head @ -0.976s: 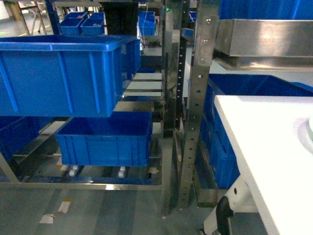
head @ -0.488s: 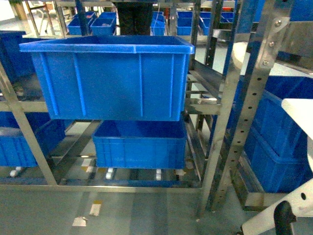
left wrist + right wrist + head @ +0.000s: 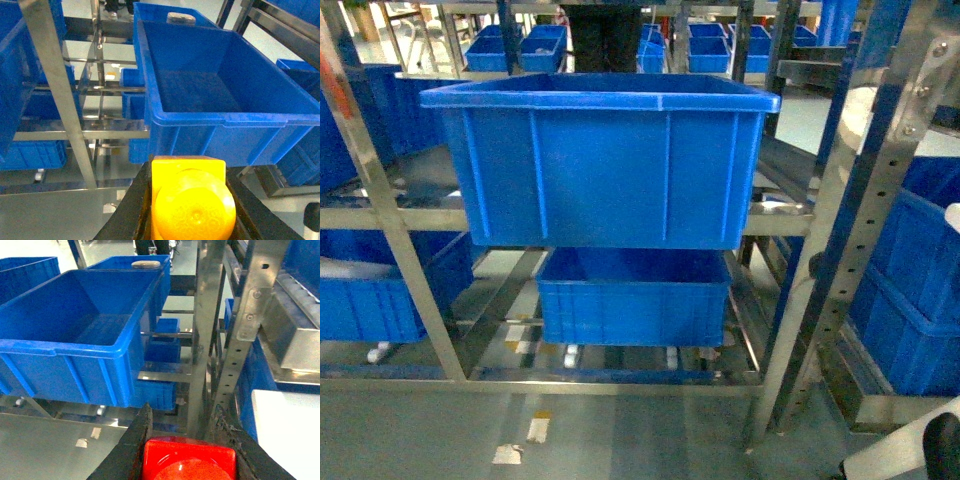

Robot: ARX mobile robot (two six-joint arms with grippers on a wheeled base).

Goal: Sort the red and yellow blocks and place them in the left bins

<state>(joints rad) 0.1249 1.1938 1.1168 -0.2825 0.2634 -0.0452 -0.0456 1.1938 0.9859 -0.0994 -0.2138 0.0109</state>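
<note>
The yellow block [image 3: 192, 205] fills the bottom of the left wrist view, stud toward the camera, with my left gripper [image 3: 189, 172] shut on it between black fingers [image 3: 132, 205]. Just ahead of it stands a large blue bin [image 3: 225, 119], and I see nothing inside it. In the right wrist view my right gripper [image 3: 182, 410] is shut on the red block [image 3: 189, 462]; the same kind of blue bin [image 3: 65, 350] lies ahead to the left. The head view shows that upper bin [image 3: 600, 165] on the rack with a smaller blue bin [image 3: 632, 298] below it. Neither gripper shows in the head view.
Steel rack uprights [image 3: 850, 230] and a slanted post [image 3: 380, 210] frame the bins. More blue bins [image 3: 380, 290] sit at the left and right [image 3: 910, 300]. A white table corner [image 3: 285, 430] is at the right. Grey floor [image 3: 620, 430] lies in front of the rack.
The head view has swung leftward: the two stacked bins have shifted from the left toward the middle, and the white table has almost left the right edge.
</note>
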